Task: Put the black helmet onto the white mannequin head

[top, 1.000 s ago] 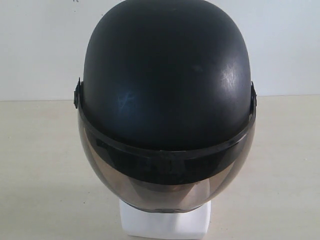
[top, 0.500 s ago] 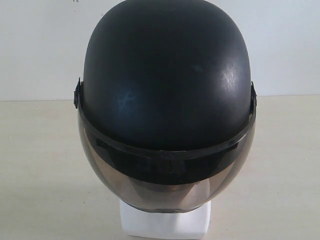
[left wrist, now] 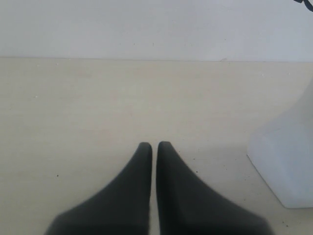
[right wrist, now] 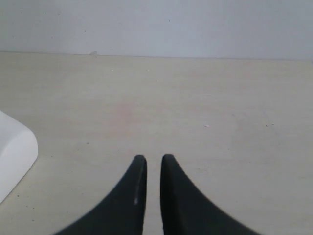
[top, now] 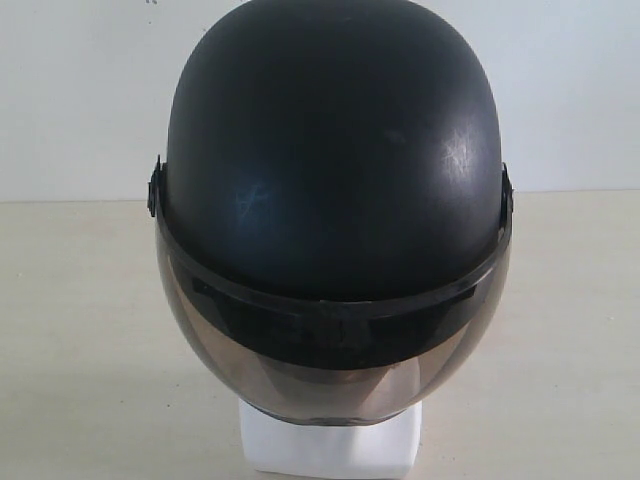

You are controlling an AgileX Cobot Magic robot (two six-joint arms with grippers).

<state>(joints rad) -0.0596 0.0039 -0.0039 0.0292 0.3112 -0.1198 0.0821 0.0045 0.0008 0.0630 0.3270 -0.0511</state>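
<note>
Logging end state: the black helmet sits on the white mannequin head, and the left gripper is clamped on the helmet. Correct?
Not quite: the black helmet is on the white mannequin head, but the left wrist view shows the left gripper shut on nothing.

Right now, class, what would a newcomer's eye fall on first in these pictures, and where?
The black helmet fills the middle of the exterior view, its smoky visor down in front, sitting on the white mannequin head, of which only the blocky base shows beneath. In the wrist views, the left gripper and right gripper are shut and empty over the pale table.
</note>
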